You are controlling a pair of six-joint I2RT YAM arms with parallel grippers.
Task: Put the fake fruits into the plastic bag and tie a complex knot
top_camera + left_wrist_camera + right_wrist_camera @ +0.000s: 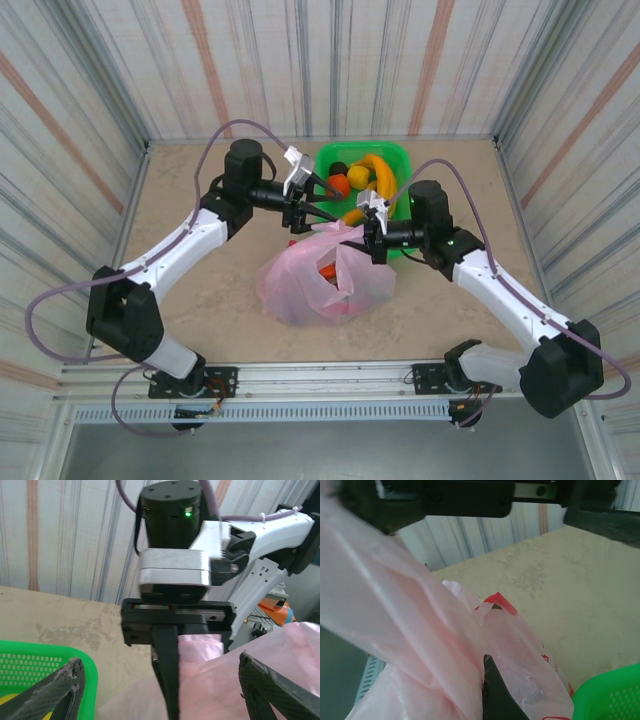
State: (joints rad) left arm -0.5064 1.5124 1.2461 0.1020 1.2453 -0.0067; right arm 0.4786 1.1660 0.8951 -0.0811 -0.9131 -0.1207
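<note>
The pink plastic bag (325, 280) stands mid-table with something red (328, 270) showing through its mouth. My right gripper (371, 238) is shut on the bag's upper edge, and the film (420, 630) stretches up past its dark finger (495, 695). My left gripper (332, 205) hovers open between the bag and the green basket (398, 160), one finger (60, 690) over the basket rim and the other (272, 690) over the pink film (235, 680), with nothing gripped. Fake fruits lie in the basket: yellow bananas (380, 172), an orange one (340, 185) and a dark one (340, 168).
The basket sits just behind the bag, and its corner (610, 695) lies close to my right gripper. Striped walls (100, 100) enclose the table on three sides. Bare tabletop (190, 190) lies left of the bag. Purple cables (250, 125) arc over both arms.
</note>
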